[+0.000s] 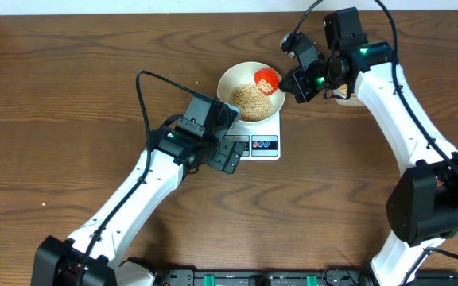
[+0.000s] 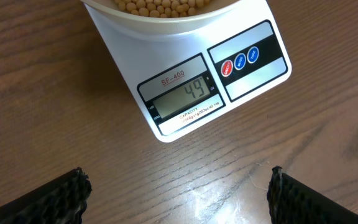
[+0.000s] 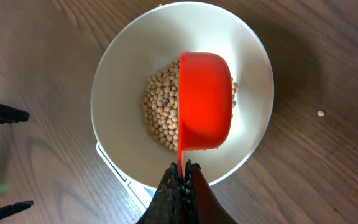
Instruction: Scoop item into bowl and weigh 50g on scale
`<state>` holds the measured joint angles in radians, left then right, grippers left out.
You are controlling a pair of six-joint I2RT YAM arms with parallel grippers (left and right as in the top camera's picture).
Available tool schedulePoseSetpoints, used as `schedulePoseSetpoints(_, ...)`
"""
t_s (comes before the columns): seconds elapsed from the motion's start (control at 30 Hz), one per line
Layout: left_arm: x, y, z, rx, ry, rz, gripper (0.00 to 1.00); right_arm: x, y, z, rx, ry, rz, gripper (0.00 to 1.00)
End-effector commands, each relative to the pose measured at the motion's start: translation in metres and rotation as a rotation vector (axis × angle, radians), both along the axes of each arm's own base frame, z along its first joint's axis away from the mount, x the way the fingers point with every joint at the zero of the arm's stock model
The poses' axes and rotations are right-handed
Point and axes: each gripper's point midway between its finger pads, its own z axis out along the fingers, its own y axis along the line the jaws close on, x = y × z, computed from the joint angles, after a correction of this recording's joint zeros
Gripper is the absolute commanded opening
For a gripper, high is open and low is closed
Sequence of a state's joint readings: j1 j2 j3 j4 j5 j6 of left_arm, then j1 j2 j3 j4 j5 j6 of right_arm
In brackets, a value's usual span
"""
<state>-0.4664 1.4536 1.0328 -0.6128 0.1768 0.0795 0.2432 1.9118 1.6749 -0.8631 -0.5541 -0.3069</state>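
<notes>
**Item 1. Beans** [image 3: 160, 106]. Many small round tan beans lie in a loose heap at the centre of the bowl [image 3: 110, 74], upper middle of the right wrist view. We judge them hard, smooth and very light singly, so they are apt to roll and bounce. They are not for pinching and are best carried by scoop and shed a few at a time. One stray bean [image 3: 320, 113] lies on the table [image 3: 42, 50], well apart at the right of the frame.

**Item 2. Bowl.** Round, plain white and rigid, it sits on the platform of the scale [image 2: 185, 93]. The fill is well below the rim.

**Item 3. Scoop** [image 3: 205, 99]. Red plastic, which we judge stiff and light. It is held over the beans, inside the bowl's rim. Its thin handle runs to the lower centre of the frame and is the proper place to take hold. In the overhead view a few pale beans seem to sit in it, though we cannot be sure.

**Item 4. Right gripper** [image 3: 182, 180]. The jaws are clamped tight on the scoop's handle.

**Item 5. Left gripper** [image 2: 179, 199]. The jaws are spread wide and hold nothing. It hovers over bare table just below the scale, with one finger in each lower corner of the left wrist view.

**Item 6. Scale.** The display [image 2: 182, 98] reads 49, and the red and blue buttons [image 2: 240, 60] sit at upper right. We judge the weighing a hair short. Only a few more beans are wanted, and a full tip would overshoot.
</notes>
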Motion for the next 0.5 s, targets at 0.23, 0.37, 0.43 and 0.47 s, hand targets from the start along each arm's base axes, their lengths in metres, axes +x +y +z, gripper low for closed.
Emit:
schedulePoseSetpoints(0.23,0.000,0.002,-0.005,0.016,0.007,0.001,0.93,0.001,0.005,0.022,-0.009,-0.081,0.036,0.01)
schedulePoseSetpoints(0.37,0.001,0.002,-0.005,0.016,0.006,0.001,0.93,-0.001,0.011,0.018,-0.060,-0.100,0.049,0.01)
schedulePoseSetpoints(0.43,0.001,0.002,-0.005,0.016,0.006,0.001,0.93,-0.002,0.014,0.016,-0.080,-0.107,0.053,0.01)
schedulePoseSetpoints(0.47,0.001,0.002,-0.005,0.016,0.006,0.001,0.93,-0.002,0.015,0.016,-0.087,-0.108,0.054,0.01)
